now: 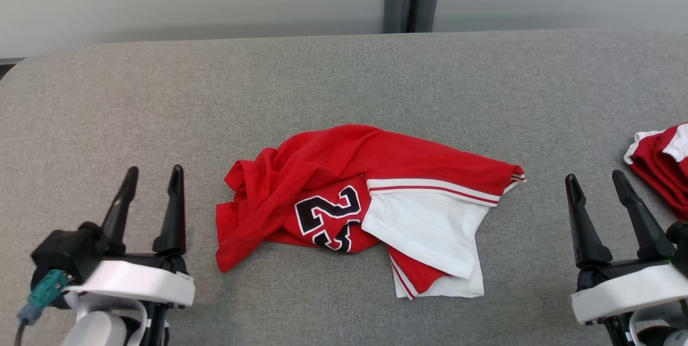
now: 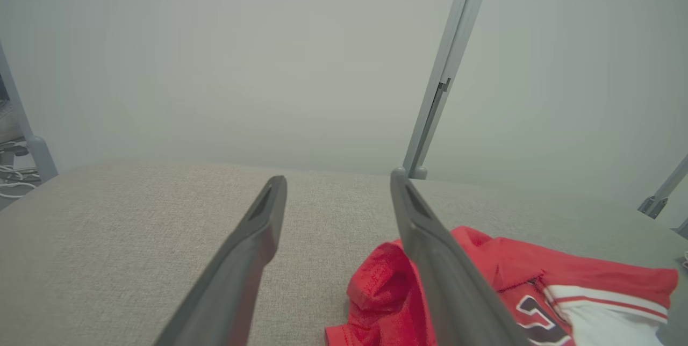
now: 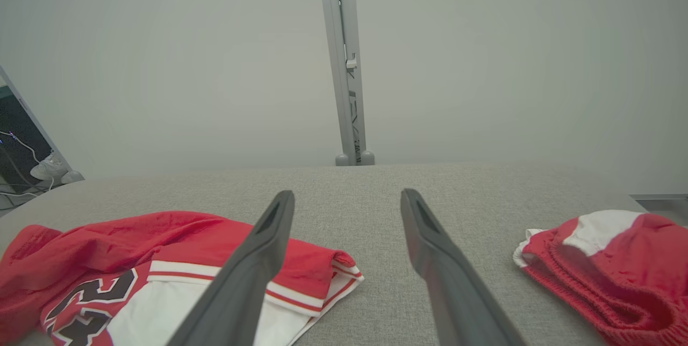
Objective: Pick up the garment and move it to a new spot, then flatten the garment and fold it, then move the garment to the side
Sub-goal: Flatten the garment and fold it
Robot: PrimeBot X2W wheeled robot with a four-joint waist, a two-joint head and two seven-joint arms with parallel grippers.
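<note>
Two end effectors, the left moving and the right almost still, both spread to full width and holding nothing: left end effector (image 1: 154,171) well to the left of the garment (image 1: 349,195), right end effector (image 1: 594,176) well to its right, fingers clear of the cloth. Garment crumpled in a loose heap on the grey tabletop (image 1: 322,77), not yet flattened or folded.

Long axis running left to right, slightly skewed: left end bunched and nearer the robot, right end farther off, tapering to a striped corner (image 1: 516,177) pointing right. Printed number (image 1: 330,217) near the garment's centre, tilted and partly buried under a fold. White panel (image 1: 424,228) overlapping the red body right of centre, hanging toward the robot. Collar and hem not distinguishable in this heap.

Likely faults, by judgement:
- Pinching only the top layer at the white panel, and so lifting a flap rather than the whole.
- Grasping the bunched left end, tightening the folds instead of opening them.
- Pulling unevenly from the two sides, twisting the skewed axis further.
- Carrying too far rightward and snagging the second red-and-white heap (image 1: 664,155), well to the garment's right, just beyond the right end effector.
</note>
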